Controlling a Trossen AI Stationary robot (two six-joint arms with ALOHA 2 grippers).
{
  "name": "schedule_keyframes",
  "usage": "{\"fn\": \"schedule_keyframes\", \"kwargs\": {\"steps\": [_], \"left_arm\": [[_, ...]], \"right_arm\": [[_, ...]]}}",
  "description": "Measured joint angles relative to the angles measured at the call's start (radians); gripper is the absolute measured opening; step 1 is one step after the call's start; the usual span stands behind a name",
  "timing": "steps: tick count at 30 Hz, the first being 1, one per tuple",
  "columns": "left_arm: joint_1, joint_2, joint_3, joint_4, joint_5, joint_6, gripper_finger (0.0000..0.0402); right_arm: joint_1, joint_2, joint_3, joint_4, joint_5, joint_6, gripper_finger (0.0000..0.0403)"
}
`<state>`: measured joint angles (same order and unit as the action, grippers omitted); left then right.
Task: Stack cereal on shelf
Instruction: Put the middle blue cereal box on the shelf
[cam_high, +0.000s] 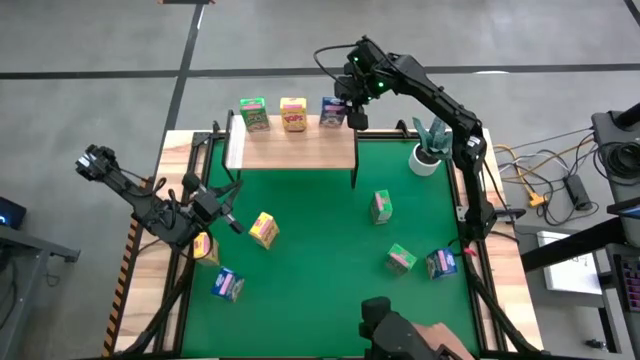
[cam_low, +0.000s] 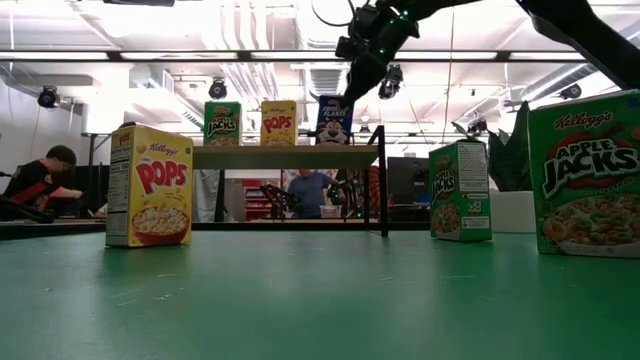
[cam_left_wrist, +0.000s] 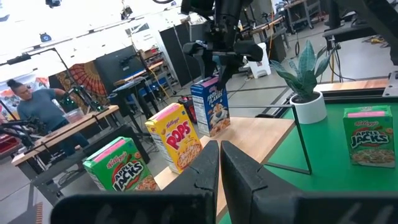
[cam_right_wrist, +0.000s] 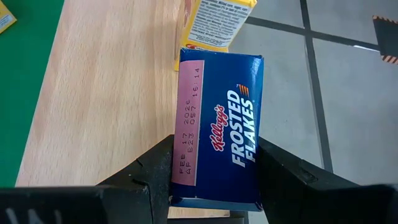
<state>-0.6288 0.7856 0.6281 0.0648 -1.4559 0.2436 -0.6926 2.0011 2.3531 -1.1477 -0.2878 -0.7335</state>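
Shelf: the little wooden shelf (cam_high: 300, 150) stands at the far edge of the green mat (cam_high: 320, 250).
On the shelf: three boxes stand in a row along the back edge: a green box (cam_high: 254, 113), then a yellow box (cam_high: 293, 113), then a blue box (cam_high: 333, 111).
Right gripper: the right gripper (cam_high: 355, 108) is up over the shelf, at the blue box. Its fingers (cam_right_wrist: 155, 171) sit on both sides of the blue box and pinch its top.
Left gripper: the left gripper (cam_high: 222, 210) waits high over the left side of the mat. Its fingers (cam_left_wrist: 205, 168) are almost pressed together and hold nothing.
Boxes on the mat: a yellow one (cam_high: 263, 230) is near the left gripper, a blue one (cam_high: 228, 285) is at the near left, and a green one (cam_high: 381, 206) stands right of the middle. Another green one (cam_high: 401, 260) and a blue one (cam_high: 441, 263) lie near the right edge.
Plant: a small plant in a white pot (cam_high: 428, 150) stands to the right of the shelf.
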Motion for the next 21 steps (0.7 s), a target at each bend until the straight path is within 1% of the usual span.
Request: {"fn": "schedule_keyframes", "kwargs": {"steps": [6, 12, 21], "left_arm": [[0.000, 0.000, 0.000, 0.001, 0.000, 0.001, 0.0000], [0.000, 0.000, 0.000, 0.001, 0.000, 0.002, 0.0000], [0.000, 0.000, 0.000, 0.003, 0.000, 0.002, 0.0000]], "right_arm": [[0.000, 0.000, 0.000, 0.000, 0.000, -0.007, 0.0178], [0.000, 0.000, 0.000, 0.000, 0.000, 0.036, 0.0178], [0.000, 0.000, 0.000, -0.001, 0.000, 0.034, 0.0211]]}}
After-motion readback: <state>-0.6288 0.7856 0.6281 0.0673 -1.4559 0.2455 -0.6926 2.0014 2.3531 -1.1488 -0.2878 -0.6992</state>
